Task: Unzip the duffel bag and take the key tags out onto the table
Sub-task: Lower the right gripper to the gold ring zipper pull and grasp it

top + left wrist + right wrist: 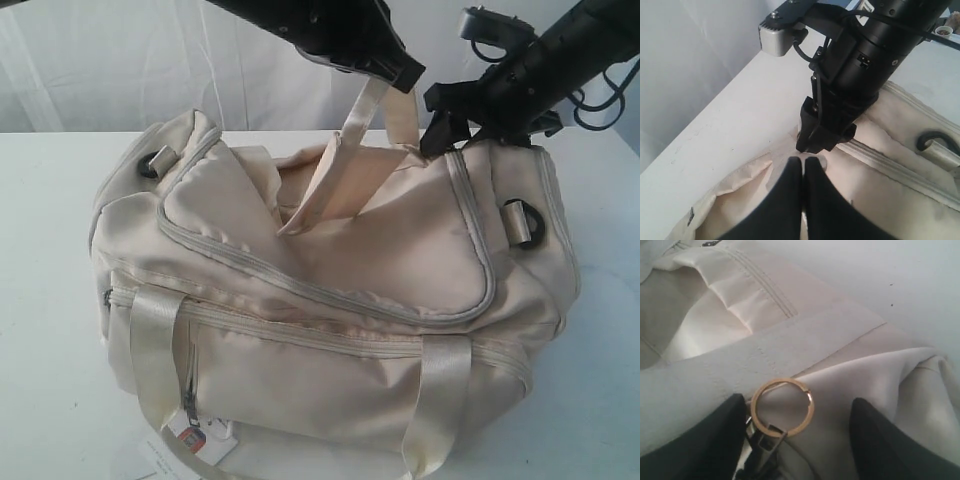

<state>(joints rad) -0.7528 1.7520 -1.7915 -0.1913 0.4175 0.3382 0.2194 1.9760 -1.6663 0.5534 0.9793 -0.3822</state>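
The cream duffel bag (330, 260) sits on the white table (50, 200). My left gripper (400, 75) hangs above the bag's middle, shut on a webbing handle (350, 150) that it holds pulled up; its closed fingertips (807, 161) pinch the strap. My right gripper (440, 128) is down at the bag's back right top, open (799, 407). A gold ring (784, 381) on a dark zipper pull (762, 440) lies on the fabric between its fingers, close to one finger, not gripped. A gap shows under the raised top flap (300, 190). The key tags are hidden.
A paper hangtag (195, 440) lies at the bag's front left corner. Black strap rings sit at both ends (525, 225) (160, 162). A second handle (435, 400) hangs down the front. The right arm (865, 55) stands close to the right of my left fingers.
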